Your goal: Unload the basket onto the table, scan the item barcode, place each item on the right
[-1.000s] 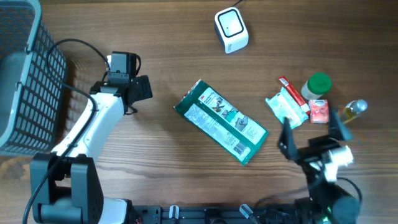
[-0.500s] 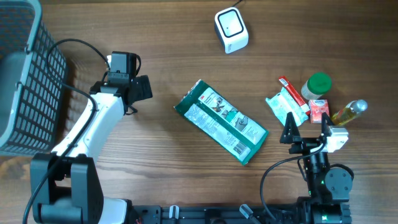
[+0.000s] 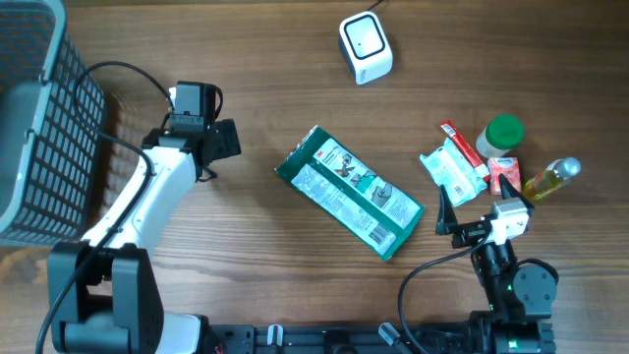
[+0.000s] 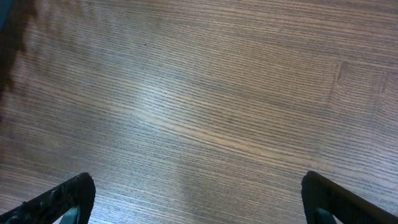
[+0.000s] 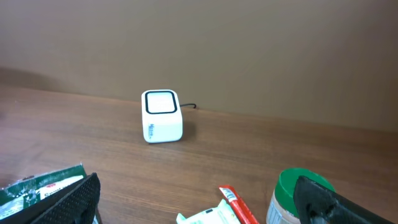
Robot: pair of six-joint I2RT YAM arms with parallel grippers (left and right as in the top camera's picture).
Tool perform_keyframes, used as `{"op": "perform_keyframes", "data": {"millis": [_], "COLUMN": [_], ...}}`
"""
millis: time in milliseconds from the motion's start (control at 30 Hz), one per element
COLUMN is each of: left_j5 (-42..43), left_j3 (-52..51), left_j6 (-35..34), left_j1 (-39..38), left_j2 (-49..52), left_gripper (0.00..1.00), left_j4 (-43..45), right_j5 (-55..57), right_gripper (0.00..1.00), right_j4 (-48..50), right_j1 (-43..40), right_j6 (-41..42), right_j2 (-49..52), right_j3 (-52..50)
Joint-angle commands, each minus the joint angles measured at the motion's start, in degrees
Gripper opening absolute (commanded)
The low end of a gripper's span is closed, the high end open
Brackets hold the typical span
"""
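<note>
The item, a flat green package (image 3: 349,192), lies slantwise in the middle of the table; its corner shows in the right wrist view (image 5: 37,186). The white barcode scanner (image 3: 365,46) stands at the far edge, window up, and faces me in the right wrist view (image 5: 161,116). My left gripper (image 3: 211,143) hangs open over bare wood left of the package; its wrist view shows only wood between the jaws (image 4: 199,202). My right gripper (image 3: 477,205) is open at the near right, right of the package, holding nothing (image 5: 205,208).
A grey wire basket (image 3: 39,118) fills the far left. A cluster sits at the right: a red stick (image 3: 462,141), a pale pouch (image 3: 454,169), a green-lidded jar (image 3: 504,135), a small red box (image 3: 503,173) and an oil bottle (image 3: 550,177).
The right wrist has swung and shifted a little left, near the cluster, still open. The left arm and the package have not moved.
</note>
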Motion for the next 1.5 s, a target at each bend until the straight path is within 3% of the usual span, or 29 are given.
{"op": "perform_keyframes", "data": {"millis": [0, 667, 1100, 1267, 1467], "left_j5": [-0.1, -0.1, -0.1, -0.1, -0.1], "left_j3": [0.5, 0.5, 0.5, 0.2, -8.3], "left_j6": [0.3, 0.3, 0.3, 0.3, 0.3], "left_j1": [0.1, -0.5, -1.7, -1.7, -1.7], "left_j2": [0.2, -3.0, -48.3, -56.1, -67.8], "left_gripper": [1.0, 1.0, 1.0, 1.0, 1.0], "left_j4": [0.0, -0.5, -0.6, -1.4, -1.6], "right_j5": [-1.2, -1.2, -1.2, -1.2, -1.2], "right_gripper": [1.0, 1.0, 1.0, 1.0, 1.0], "right_j4": [0.2, 0.2, 0.2, 0.2, 0.2], "right_j1": [-0.3, -0.3, -0.3, -0.3, -0.3], "right_j6": [-1.1, -1.1, -1.1, -1.1, -1.1], "right_j2": [-0.5, -0.5, -0.5, -0.5, -0.5], "right_j3": [0.0, 0.0, 0.0, 0.0, 0.0]}}
